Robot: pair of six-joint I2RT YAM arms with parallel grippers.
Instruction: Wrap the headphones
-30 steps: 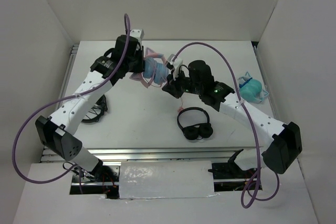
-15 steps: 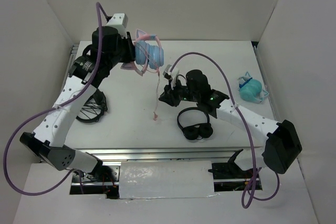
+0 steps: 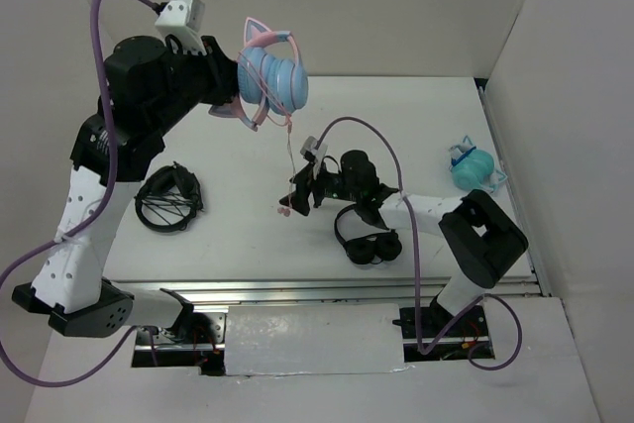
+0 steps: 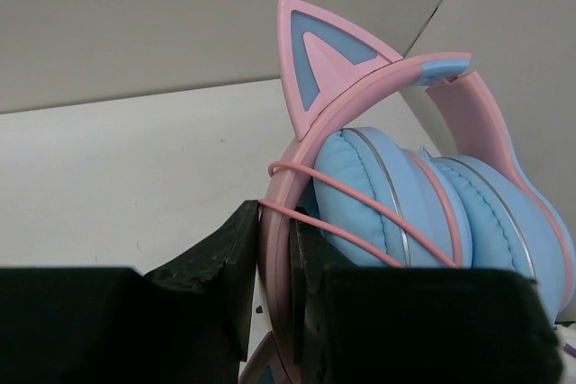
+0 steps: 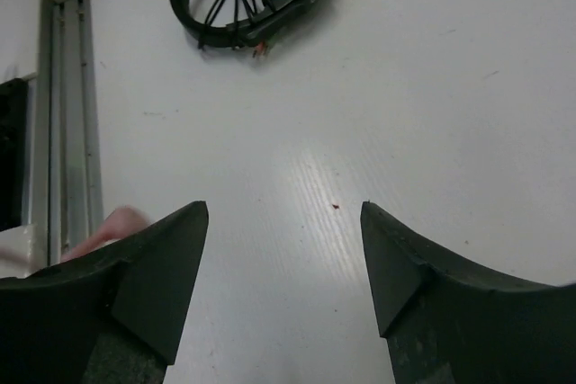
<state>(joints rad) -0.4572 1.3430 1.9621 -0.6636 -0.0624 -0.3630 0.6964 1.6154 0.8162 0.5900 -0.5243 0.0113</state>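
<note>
Headphones [image 3: 272, 81] pinched between left fingers [image 4: 220, 267].

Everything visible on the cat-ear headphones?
The headphones have light blue padded cups, a pink headband and pink-and-blue cat ears, with a smooth plastic look. They are held off the table, the left gripper shut on the headband near one ear. The thin pink cable loops across band and cup, then hangs down, its end near the open right gripper.
</note>
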